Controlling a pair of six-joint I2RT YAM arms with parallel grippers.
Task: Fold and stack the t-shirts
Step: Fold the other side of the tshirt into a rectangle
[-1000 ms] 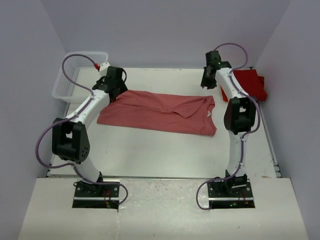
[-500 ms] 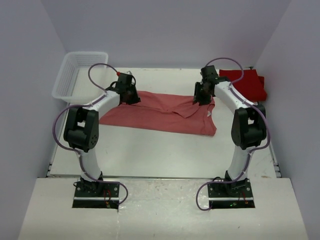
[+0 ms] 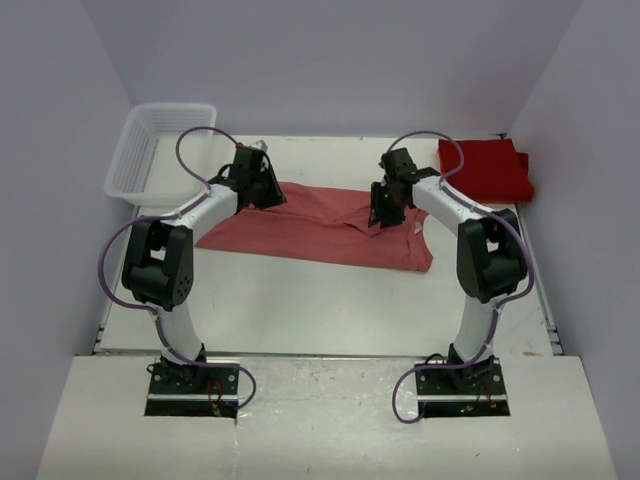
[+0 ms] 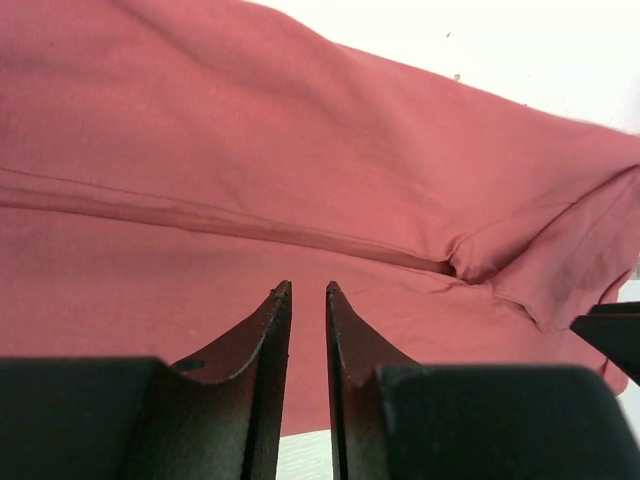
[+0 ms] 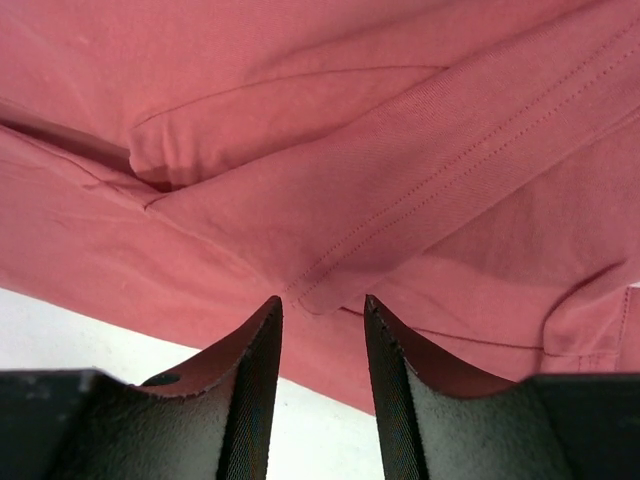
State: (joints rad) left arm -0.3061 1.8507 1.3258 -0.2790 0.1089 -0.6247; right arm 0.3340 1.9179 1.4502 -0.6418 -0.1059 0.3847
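Note:
A faded salmon-red t-shirt [image 3: 310, 228] lies spread flat across the middle of the table, its right sleeve folded inward. My left gripper [image 3: 268, 190] hovers over its upper left edge. In the left wrist view its jaws [image 4: 307, 288] stand a narrow slit apart with nothing between them and only cloth [image 4: 300, 150] behind. My right gripper [image 3: 385, 210] is over the folded sleeve near the collar. It is open [image 5: 323, 298], with the stitched sleeve hem [image 5: 420, 170] just beyond its tips. Folded deep red t-shirts [image 3: 485, 170] lie stacked at the back right.
A white mesh basket [image 3: 150, 150] stands at the back left corner. Bare white table [image 3: 320, 300] stretches between the shirt and the arm bases. Grey walls close in on both sides and the back.
Both arms have swung inward from the back corners and come down over the salmon shirt. The left jaws have narrowed to a slit. The shirt itself has not moved.

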